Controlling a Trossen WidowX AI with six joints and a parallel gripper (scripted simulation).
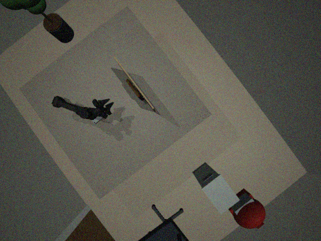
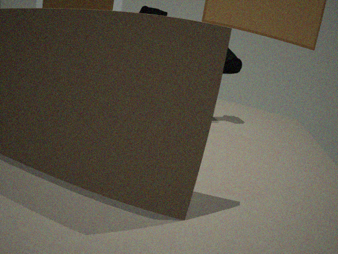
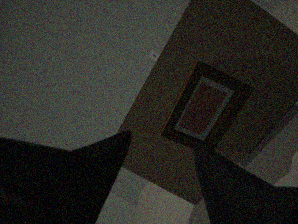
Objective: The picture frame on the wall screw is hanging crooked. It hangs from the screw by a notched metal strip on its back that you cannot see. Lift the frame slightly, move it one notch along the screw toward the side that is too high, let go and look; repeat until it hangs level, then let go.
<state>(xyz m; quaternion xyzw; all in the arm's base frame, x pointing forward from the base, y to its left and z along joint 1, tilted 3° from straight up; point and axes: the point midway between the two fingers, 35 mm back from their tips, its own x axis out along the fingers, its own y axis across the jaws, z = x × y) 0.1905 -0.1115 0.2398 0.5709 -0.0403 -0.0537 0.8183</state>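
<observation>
Top view: The wall panel (image 1: 135, 83) stands upright on the grey mat (image 1: 82, 153), which lies on the counter (image 1: 260, 153). The picture frame (image 1: 134, 88) hangs on the panel face that is turned toward the arm. The hand (image 1: 107, 105) is on the same side of the panel, well apart from it, with its fingers spread and nothing between them. Midway along one end of the counter stands a dark pot (image 1: 58, 27) with a green plant (image 1: 26, 5) in it. At the opposite end, a grey-and-white box (image 1: 216, 189) sits beside a red round object (image 1: 250, 214).

Exterior view: Only the back of the wall panel (image 2: 109, 109) shows; the frame is hidden. A dark part of the arm (image 2: 232, 62) shows past the panel's right edge.

Wrist view: The picture frame (image 3: 207, 107) appears on the wall panel (image 3: 160, 100), apart from both fingers. The camera is rolled, so the frame's tilt cannot be judged here.
</observation>
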